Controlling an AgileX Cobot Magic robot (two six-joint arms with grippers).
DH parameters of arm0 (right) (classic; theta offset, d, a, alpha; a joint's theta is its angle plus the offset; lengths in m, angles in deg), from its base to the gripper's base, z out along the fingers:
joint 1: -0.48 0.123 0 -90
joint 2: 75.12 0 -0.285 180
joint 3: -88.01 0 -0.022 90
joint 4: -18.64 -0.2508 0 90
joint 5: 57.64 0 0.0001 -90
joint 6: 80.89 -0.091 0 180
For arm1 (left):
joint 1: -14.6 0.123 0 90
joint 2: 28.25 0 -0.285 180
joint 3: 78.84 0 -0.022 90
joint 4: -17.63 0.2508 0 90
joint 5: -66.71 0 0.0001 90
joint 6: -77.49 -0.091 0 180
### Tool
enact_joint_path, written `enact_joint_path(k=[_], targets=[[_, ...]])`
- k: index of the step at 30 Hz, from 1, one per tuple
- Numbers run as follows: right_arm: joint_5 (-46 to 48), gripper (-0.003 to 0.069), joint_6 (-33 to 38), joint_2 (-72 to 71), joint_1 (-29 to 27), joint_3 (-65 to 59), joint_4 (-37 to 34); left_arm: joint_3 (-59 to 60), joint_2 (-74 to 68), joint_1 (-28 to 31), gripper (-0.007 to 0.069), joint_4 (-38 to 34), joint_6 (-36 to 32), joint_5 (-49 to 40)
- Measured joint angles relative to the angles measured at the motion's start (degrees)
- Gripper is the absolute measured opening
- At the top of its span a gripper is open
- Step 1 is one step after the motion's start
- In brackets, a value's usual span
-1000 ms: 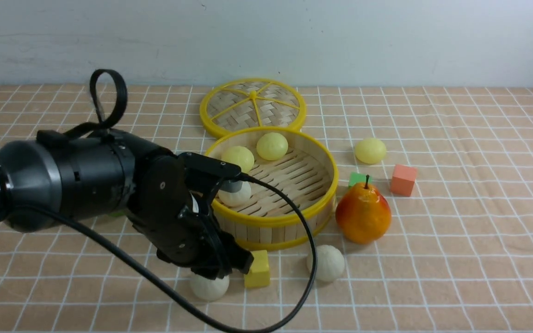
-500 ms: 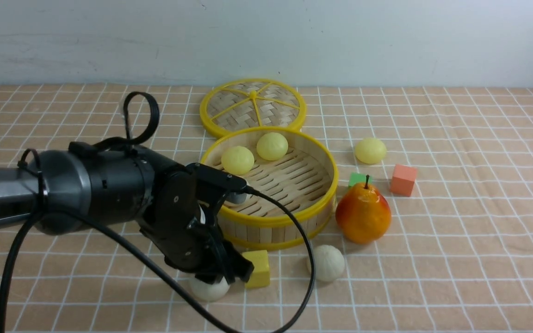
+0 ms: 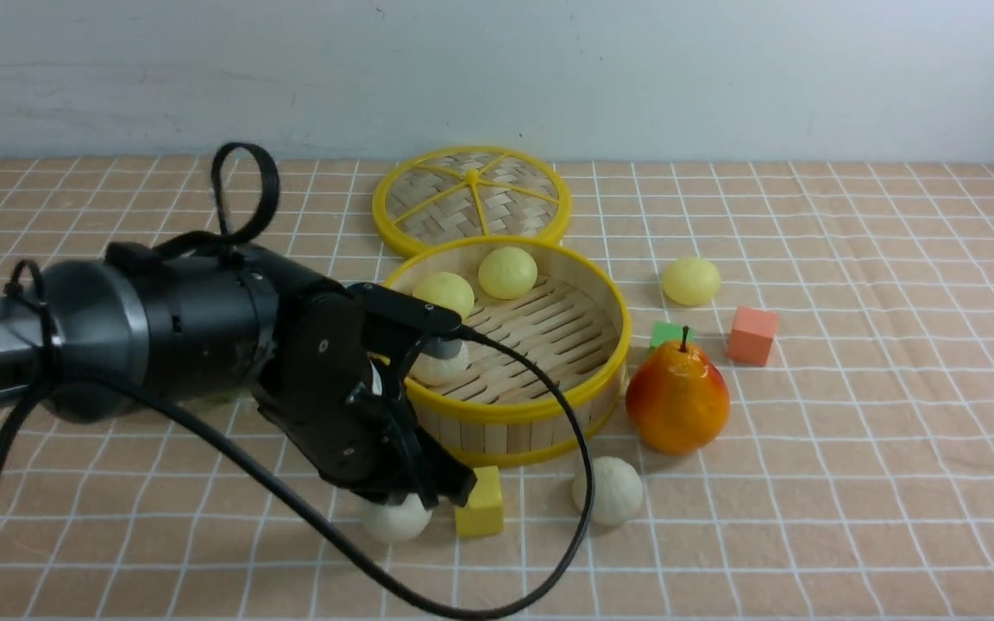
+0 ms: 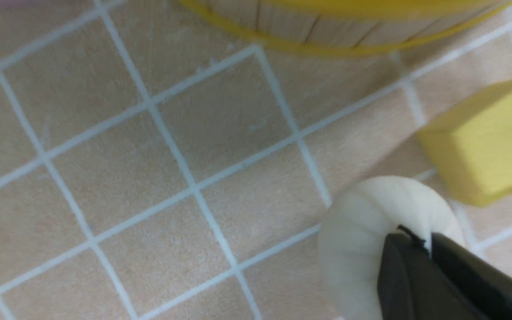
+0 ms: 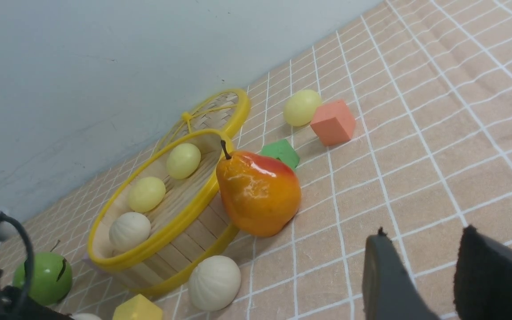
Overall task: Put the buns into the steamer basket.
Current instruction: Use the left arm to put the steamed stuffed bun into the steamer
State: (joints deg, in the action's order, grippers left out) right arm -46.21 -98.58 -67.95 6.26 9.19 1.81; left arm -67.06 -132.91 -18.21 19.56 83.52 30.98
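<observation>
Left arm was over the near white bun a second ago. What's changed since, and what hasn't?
The left gripper has closed its jaws at the top of the near white bun, and the arm has risen a little. The bun sits slightly higher in the front view, so it is pinched. The steamer basket, yellow cube and pear have not moved.

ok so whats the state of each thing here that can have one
round bamboo steamer basket: uncovered, three buns inside
flat woven yellow-spoked lid: off, lying flat behind the basket
orange-red pear: upright
left hand: shut, tips over an off-white pleated bun, gripping its top
right hand: open, empty
</observation>
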Motion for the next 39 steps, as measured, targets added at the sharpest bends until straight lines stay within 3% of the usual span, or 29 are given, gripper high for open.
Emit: enact_joint_path(k=[6,18,32,39], targets=[[0.1,0.0239,0.0,0.0,0.0,0.0,0.0,-8.9,3.4,-4.3,-0.0012,-0.3,-2.2,0.2],[0.1,0.0239,0.0,0.0,0.0,0.0,0.0,-23.5,-14.0,-3.8,-0.0012,5.6,-1.6,-0.5],[0.1,0.0239,0.0,0.0,0.0,0.0,0.0,-25.8,-19.9,-1.9,-0.001,7.0,1.0,0.2],[0.1,0.0239,0.0,0.0,0.0,0.0,0.0,-26.0,-19.9,-1.9,0.0062,7.0,1.1,0.3]])
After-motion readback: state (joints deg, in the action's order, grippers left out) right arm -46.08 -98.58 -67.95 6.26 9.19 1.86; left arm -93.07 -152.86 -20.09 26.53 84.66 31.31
